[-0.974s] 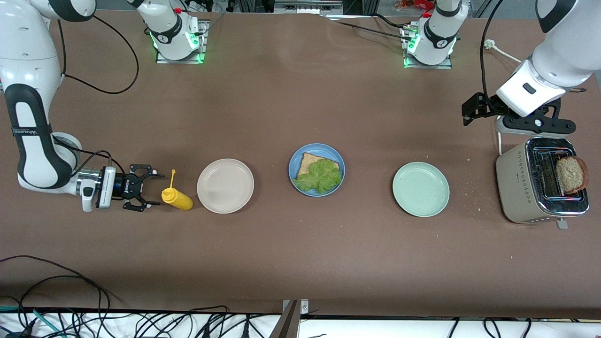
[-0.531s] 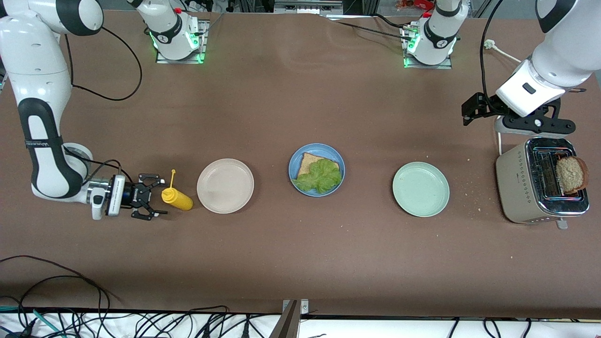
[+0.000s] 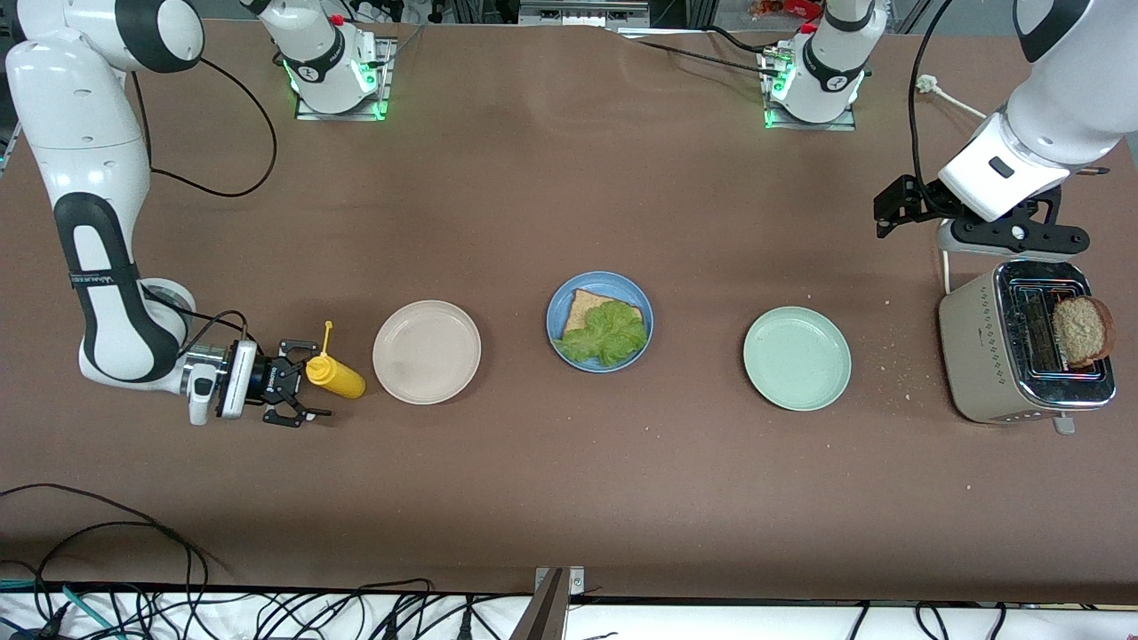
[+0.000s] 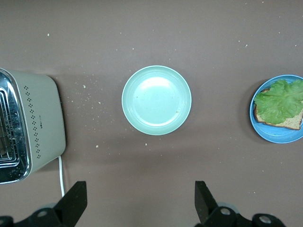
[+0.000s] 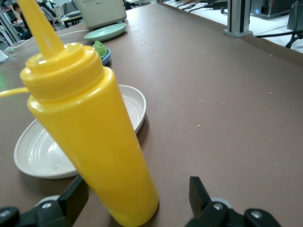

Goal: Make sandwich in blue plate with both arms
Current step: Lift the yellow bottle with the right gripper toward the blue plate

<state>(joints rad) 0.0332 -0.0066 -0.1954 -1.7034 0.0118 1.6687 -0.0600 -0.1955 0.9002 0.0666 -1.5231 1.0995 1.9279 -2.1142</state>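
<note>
On the brown bench (image 3: 569, 489), the blue plate (image 3: 558, 307) sits at the centre of the front view, carrying one bread slice (image 3: 584, 308) with a lettuce leaf (image 3: 607, 333) on top. A beige plate (image 3: 427, 352) lies toward the right arm's end of the bench, a pale green plate (image 3: 797, 358) toward the left arm's end.

At the lower left of the front view the right gripper (image 3: 307, 382) is low at the bench, its fingers (image 5: 71, 201) spread wide on either side of an upright yellow bottle (image 3: 333, 376), not yet gripping it.

At the upper right, the left gripper (image 4: 137, 203) hangs above the bench, just above a toaster (image 3: 1013, 356) in the frame, its fingers (image 4: 75, 201) wide apart and empty. A second slice (image 3: 1080, 331) stands in the toaster slot.
</note>
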